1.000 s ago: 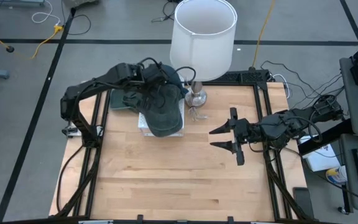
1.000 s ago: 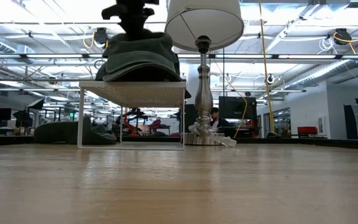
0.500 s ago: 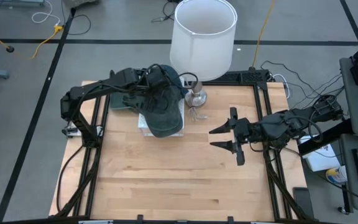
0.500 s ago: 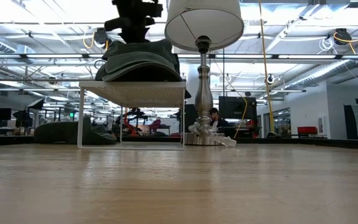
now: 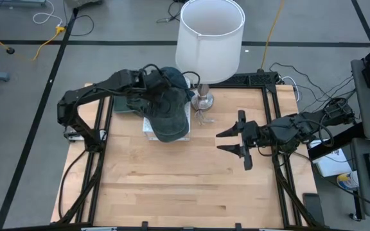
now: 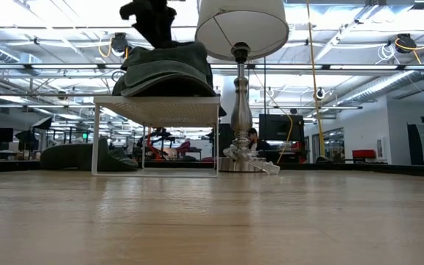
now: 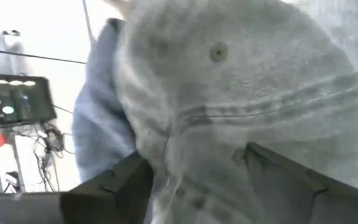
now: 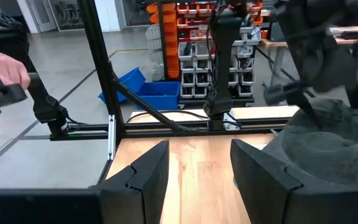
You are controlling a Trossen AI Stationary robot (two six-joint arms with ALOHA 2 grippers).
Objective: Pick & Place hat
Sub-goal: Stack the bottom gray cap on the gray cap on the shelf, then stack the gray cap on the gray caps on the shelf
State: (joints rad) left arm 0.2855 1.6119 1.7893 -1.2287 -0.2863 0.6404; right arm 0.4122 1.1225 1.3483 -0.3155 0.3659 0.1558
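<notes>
Even, bright overhead light fills the room; the pale wooden table (image 5: 185, 167) shows only soft shadows. Ceiling strip lights (image 6: 87, 15) glare white. Close up, the grey-green fabric cap (image 7: 241, 118) looks blurred and washed out.

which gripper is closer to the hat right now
Left. The left gripper sits right over the hat on the white rack; the right gripper hangs well off to its side, above bare table.
</notes>
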